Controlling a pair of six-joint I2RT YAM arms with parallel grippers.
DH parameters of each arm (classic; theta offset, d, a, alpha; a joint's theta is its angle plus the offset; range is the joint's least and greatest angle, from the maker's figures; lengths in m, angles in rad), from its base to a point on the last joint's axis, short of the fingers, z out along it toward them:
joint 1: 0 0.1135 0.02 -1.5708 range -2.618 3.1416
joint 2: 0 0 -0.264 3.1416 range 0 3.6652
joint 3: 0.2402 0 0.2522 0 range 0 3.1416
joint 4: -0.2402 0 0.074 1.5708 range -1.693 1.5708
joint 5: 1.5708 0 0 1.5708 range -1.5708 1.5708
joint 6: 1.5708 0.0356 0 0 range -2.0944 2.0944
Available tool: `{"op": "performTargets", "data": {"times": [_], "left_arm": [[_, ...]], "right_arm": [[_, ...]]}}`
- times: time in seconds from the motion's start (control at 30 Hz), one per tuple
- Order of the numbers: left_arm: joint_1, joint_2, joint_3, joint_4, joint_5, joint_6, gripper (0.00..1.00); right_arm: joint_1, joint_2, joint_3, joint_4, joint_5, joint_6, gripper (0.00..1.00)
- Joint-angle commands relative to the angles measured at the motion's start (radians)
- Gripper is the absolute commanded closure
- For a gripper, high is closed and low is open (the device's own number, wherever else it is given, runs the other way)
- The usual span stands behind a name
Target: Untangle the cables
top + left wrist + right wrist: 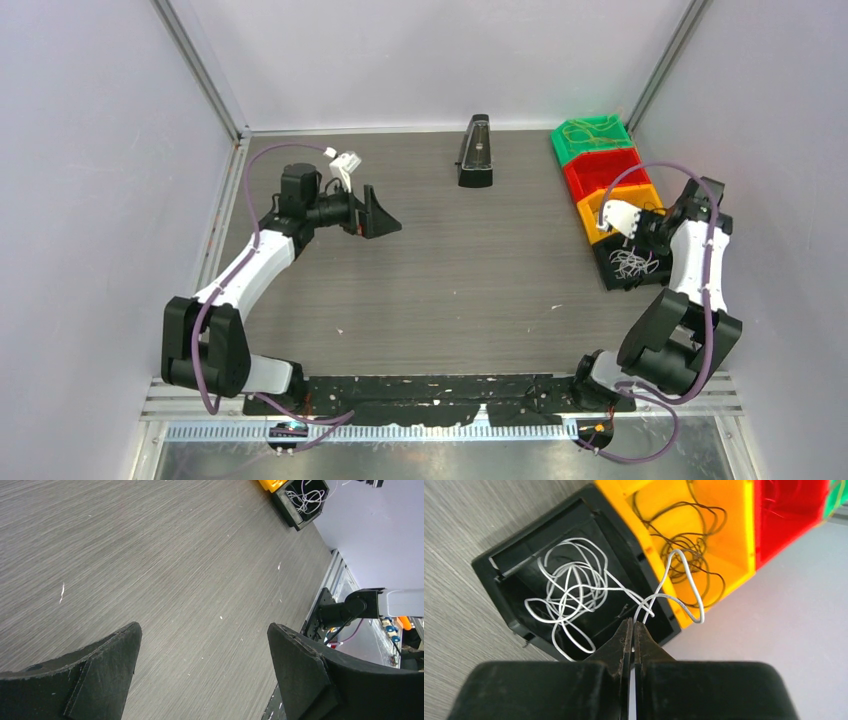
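Loose white cables (pixel 569 590) lie curled inside a black bin (pixel 494 587). My right gripper (pixel 632 622) hangs over that bin's near corner, shut on one white cable (pixel 689 585) that loops up over the wall of the orange bin (pixel 734 510). Dark brown cables (pixel 689 535) lie in the orange bin. From above, the right gripper (pixel 630 242) sits over the white cables (pixel 632 265) at the table's right edge. My left gripper (pixel 385 215) hovers far away at the left, open, with only bare table between its fingers (pixel 120 650).
A row of bins runs along the right wall: green (pixel 590 135) with yellow strands, red (pixel 600 170), orange (pixel 590 210), black (pixel 612 278). A black wedge-shaped object (pixel 476 152) stands at the back centre. Grey walls close three sides.
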Motion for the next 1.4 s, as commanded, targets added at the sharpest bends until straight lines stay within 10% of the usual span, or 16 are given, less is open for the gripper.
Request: {"op": "performTargets", "data": {"times": [0.0, 0.4, 1.0, 1.37], "left_arm": [[-0.004, -0.043, -0.010, -0.010, -0.024, 0.028, 0.00], [-0.004, -0.031, 0.006, -0.019, -0.018, 0.021, 0.00], [-0.004, -0.014, 0.049, -0.123, -0.038, 0.068, 0.01], [-0.006, 0.010, 0.093, -0.168, -0.033, 0.102, 0.01]], "right_arm": [[0.011, -0.053, -0.057, 0.093, 0.020, -0.101, 0.95], [0.038, 0.164, 0.073, -0.233, 0.093, -0.149, 0.94], [0.079, 0.420, 0.157, -0.096, 0.239, -0.068, 0.94], [0.082, 0.361, 0.097, -0.044, 0.222, -0.008, 0.60]]}}
